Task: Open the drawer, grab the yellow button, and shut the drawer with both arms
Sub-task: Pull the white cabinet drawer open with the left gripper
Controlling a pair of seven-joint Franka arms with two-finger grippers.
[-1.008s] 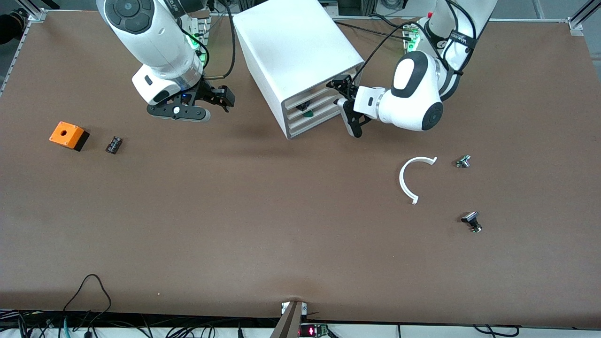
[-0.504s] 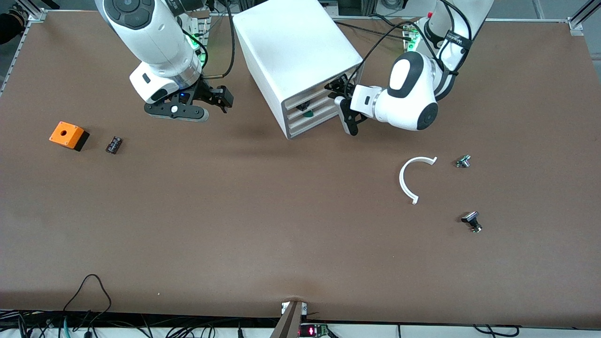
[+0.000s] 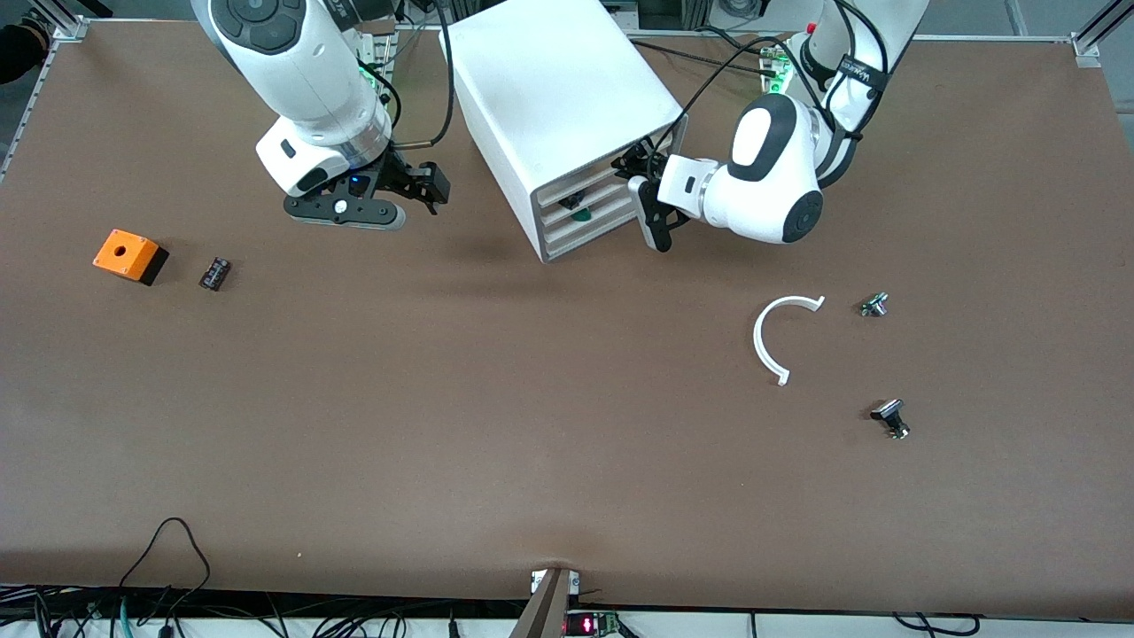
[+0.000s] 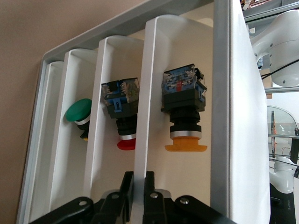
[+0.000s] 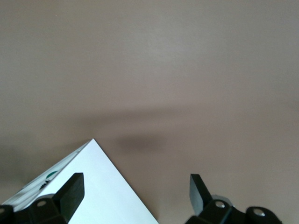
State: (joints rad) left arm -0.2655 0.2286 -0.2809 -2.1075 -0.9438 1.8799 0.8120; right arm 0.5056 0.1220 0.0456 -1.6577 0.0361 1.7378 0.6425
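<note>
The white cabinet (image 3: 558,80) stands between the arms' bases. The drawer (image 3: 585,181), its uppermost one, looks closed or barely open. My left gripper (image 3: 631,184) is at the cabinet's front. In the left wrist view, the left gripper (image 4: 138,179) is shut on the drawer's thin white front edge (image 4: 152,70). The button (image 4: 185,147) lies inside this drawer, its orange-yellow cap toward the gripper. My right gripper (image 3: 423,188) is open and empty, up beside the cabinet toward the right arm's end. In the right wrist view, the right gripper (image 5: 135,193) has a cabinet corner (image 5: 93,186) below it.
A red-capped button (image 4: 125,142) and a green-capped one (image 4: 78,109) lie in lower drawers. An orange cube with a hole (image 3: 129,255) and a small black part (image 3: 214,272) lie toward the right arm's end. A white arc (image 3: 780,337), a small part (image 3: 873,305) and a black-capped silver part (image 3: 890,418) lie toward the left arm's end.
My left gripper has moved in closer to the cabinet's front. My right gripper has shifted a little toward the cabinet. The loose parts on the table have not moved.
</note>
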